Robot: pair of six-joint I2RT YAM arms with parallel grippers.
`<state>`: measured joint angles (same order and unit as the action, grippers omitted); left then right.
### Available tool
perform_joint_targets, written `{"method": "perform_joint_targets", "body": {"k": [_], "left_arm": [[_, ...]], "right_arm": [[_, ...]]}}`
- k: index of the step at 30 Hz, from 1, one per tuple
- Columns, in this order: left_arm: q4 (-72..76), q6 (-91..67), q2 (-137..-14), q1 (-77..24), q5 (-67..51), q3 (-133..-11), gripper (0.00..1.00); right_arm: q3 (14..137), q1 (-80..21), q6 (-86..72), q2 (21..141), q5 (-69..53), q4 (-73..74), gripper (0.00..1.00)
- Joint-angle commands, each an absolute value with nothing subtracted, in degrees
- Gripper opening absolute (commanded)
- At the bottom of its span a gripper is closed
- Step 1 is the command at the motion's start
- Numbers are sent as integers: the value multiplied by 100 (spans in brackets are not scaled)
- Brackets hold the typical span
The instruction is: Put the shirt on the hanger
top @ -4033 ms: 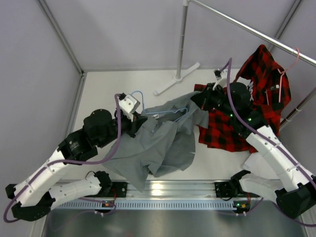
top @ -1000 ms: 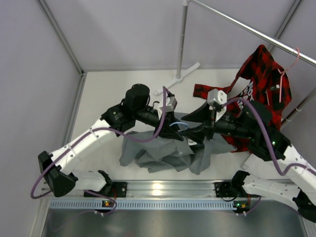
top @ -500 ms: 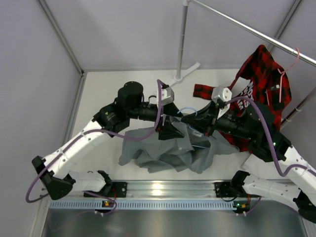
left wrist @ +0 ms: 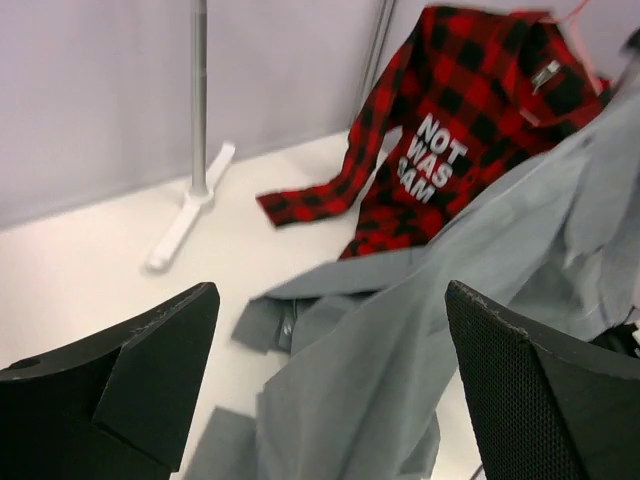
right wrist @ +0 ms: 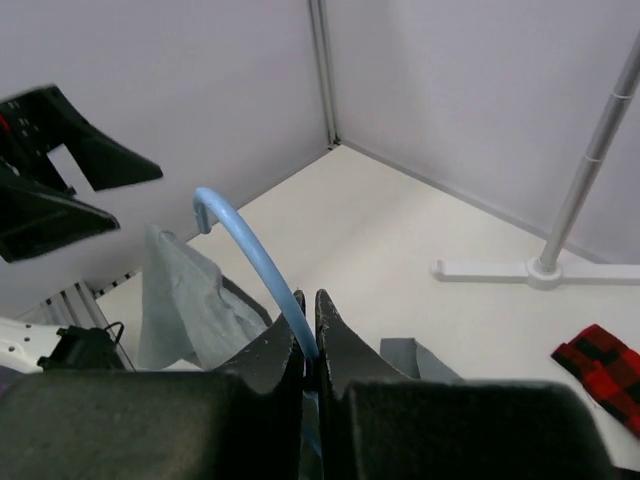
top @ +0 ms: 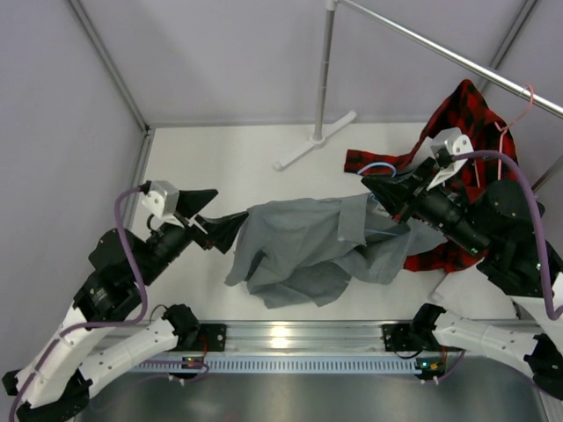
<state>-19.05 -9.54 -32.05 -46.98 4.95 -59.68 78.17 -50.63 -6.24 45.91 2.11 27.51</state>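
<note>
From above, the grey shirt point(top: 299, 242) is strung out across the middle of the white counter point(top: 220, 158), all rumpled. Its right end is bunched up by the light-blue hanger point(top: 373, 165). The left fingers point(top: 224, 233) sit spread wide at the shirt's left edge. I can't tell if they're touching it. The right fingers point(top: 384, 186) are at the hanger, with the plaid shirt point(top: 471, 132) just behind.

Left wrist view: both fingers point(left wrist: 130, 360) are far apart with nothing pinched between them. The grey shirt point(left wrist: 400, 360) slopes up to the right beyond them.

Right wrist view: the fingers point(right wrist: 275, 350) are clamped tight on the hanger point(right wrist: 250, 260) just below its hook. A grey flap of shirt point(right wrist: 185, 300) hangs to the left of it.
</note>
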Motion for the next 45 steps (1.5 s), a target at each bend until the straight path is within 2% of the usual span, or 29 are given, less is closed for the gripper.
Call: {"method": "perform_joint_targets", "body": {"k": [1,7,10,12,13,14,15,20,23,25,28,29,34,39,42,45], "left_arm": [[-1899,-1581,-3103,-4711,871,-5074,98],[-977,-2056,-2830,-4720,-365,-4132,96],[-512,-2258,-2830,-4711,-493,-3710,89],[-422,-2259,-2865,-4711,-414,-3578,72],[-387,-2250,-2917,-4711,-343,-3568,32],[-369,-2233,-2953,-4711,-282,-3568,13],[-360,-2215,-3031,-4711,-255,-3586,0],[-316,-2153,-3155,-4711,-36,-3604,0],[-753,-2276,-3111,-4711,1261,-3682,0],[-1141,-2583,-3172,-4711,2772,-3857,0],[-1669,-2830,-3383,-4685,4230,-4042,0],[-1670,-2804,-3453,-4641,4375,-4121,0],[-1925,-3190,-4016,-4360,4816,-4447,0],[-1732,-3208,-4131,-4025,4333,-4570,0],[-1810,-2998,-4271,-3868,4465,-4772,0],[-1749,-2463,-4456,-3420,4071,-5307,0]], "right_arm": [[8401,-5124,-764,4728,527,3058,0],[8692,-5124,-773,4983,553,3331,0],[8736,-5124,-782,5045,606,3340,0],[8745,-5124,-774,5071,650,3340,0],[8745,-5124,-773,5089,668,3349,0],[8745,-5124,-765,5089,685,3331,0],[8745,-5124,-765,5098,720,3340,0],[8666,-5124,-694,5071,1141,3357,0],[8666,-5124,-677,5080,1501,3532,0],[8649,-5124,-721,5054,1608,3603,0],[8622,-5124,-800,4957,1731,3639,0],[8631,-5124,-826,4905,1740,3639,0],[8797,-5124,-923,4843,1775,3639,0],[9043,-5124,-1011,5115,1530,3665,0],[9499,-5124,-1011,5404,1450,3735,0],[10149,-5124,-1019,5887,1188,4006,0]]}}
